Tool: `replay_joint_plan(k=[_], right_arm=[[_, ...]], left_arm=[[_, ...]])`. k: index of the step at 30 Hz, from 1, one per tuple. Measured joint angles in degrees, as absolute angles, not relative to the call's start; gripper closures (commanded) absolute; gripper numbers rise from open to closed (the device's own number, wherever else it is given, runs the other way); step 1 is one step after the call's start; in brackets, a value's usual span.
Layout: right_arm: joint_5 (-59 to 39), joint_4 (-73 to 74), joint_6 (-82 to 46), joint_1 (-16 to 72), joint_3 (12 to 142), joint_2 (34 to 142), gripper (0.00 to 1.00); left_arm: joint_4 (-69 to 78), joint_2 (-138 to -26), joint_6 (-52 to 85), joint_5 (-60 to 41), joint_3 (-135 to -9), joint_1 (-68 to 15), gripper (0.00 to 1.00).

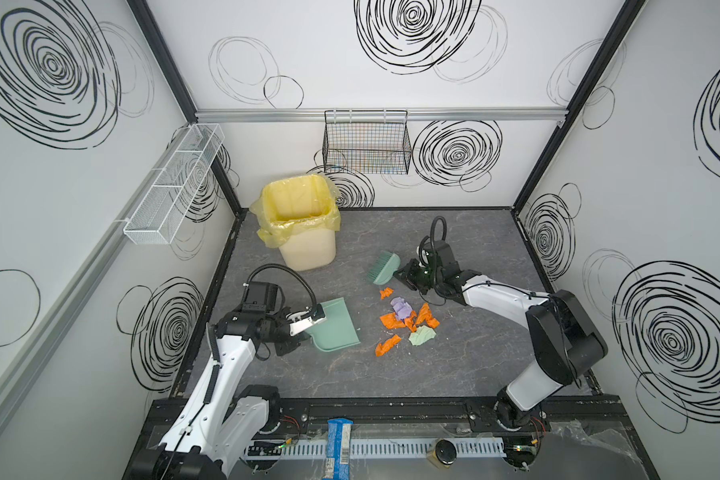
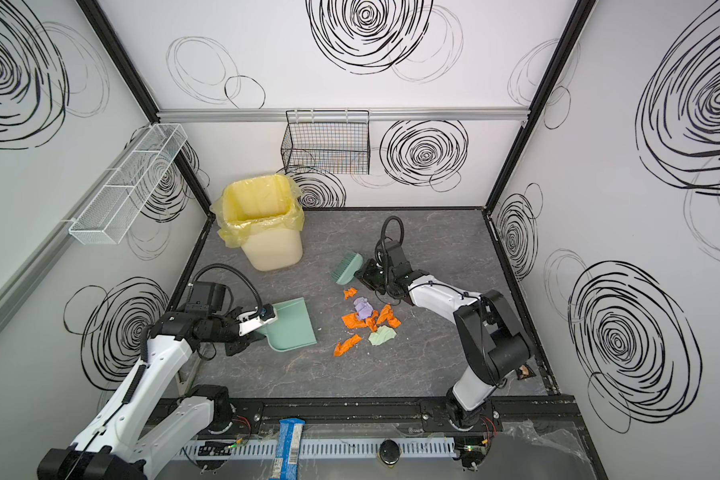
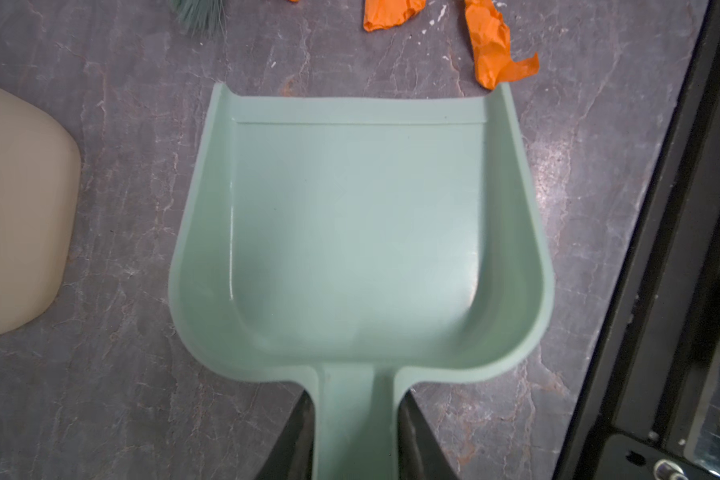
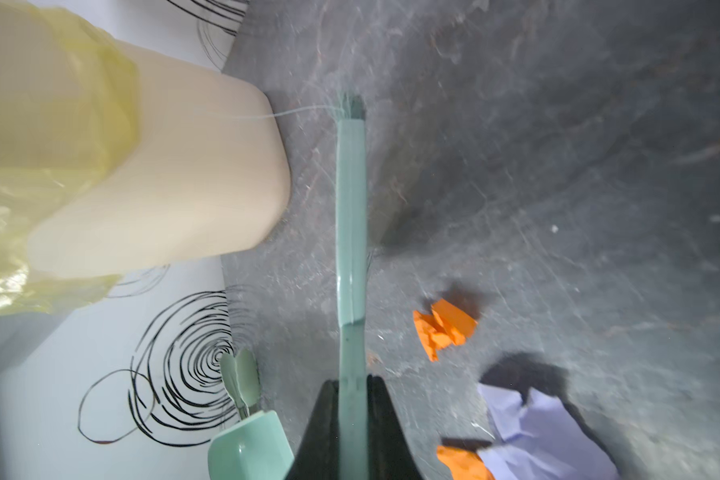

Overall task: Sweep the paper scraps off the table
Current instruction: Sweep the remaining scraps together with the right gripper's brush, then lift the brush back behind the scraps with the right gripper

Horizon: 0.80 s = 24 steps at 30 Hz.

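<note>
The left gripper (image 3: 355, 419) is clenched on the handle of the mint-green dustpan (image 3: 358, 232), whose open lip is held up off the table (image 1: 466, 365). The right gripper (image 4: 352, 399) pinches the handle of the matching hand brush (image 1: 385, 266). The paper scraps (image 1: 406, 318) lie heaped near the lip — none in the pan. Set the bristles down behind the heap and draw steadily panward — pan held firm, lip pressed down.

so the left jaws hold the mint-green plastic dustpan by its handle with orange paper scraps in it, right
No: the left wrist view shows the mint-green plastic dustpan empty; the orange paper scraps lie on the dark grey table.
</note>
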State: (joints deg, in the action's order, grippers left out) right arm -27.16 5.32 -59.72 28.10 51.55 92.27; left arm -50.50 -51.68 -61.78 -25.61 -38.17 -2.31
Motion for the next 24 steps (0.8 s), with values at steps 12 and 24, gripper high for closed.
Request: replay_joint_plan(k=[12, 24], right_arm=[[-26.0, -12.1, -45.2, 21.5, 51.4, 78.4, 1.00], [0.9, -37.8, -20.1, 23.0, 75.9, 82.5, 1.00]], left_arm=[[-50.8, -50.0, -64.9, -22.8, -30.3, -7.9, 1.00], [-44.6, -57.5, -55.8, -19.0, -30.5, -20.4, 1.00]])
